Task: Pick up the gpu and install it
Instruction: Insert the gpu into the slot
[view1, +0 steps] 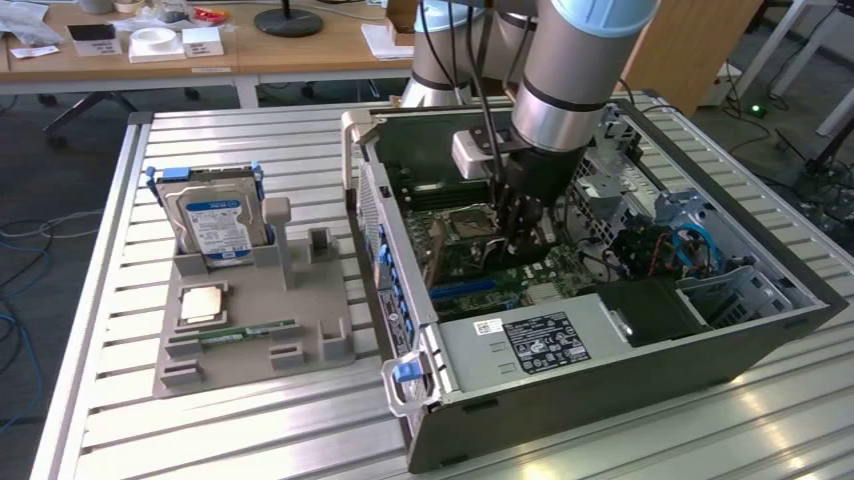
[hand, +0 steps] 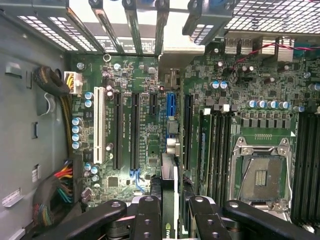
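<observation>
Silver-grey cylindrical metal arm (view1: 567, 90) with a pale-blue joint cap (view1: 603, 14) — black wrist (view1: 541, 185), grey camera box (view1: 478, 152), black screw-studded linkage pincer (hand: 173, 210).

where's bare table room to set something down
Bare table slats from the gray fixture to the edge nearest the camera, and beyond the hard drive. Crowded inside the computer case, where the gripper holds the gpu.

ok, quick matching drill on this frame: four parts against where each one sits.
1 hard drive
2 gpu
3 RAM stick
4 CPU socket

A lying flat on the grey holder
B gripped in the tool, above the motherboard
C standing upright in the grey holder
D on the motherboard, no chip in it

Pairs: 1-C, 2-B, 3-A, 4-D
</observation>
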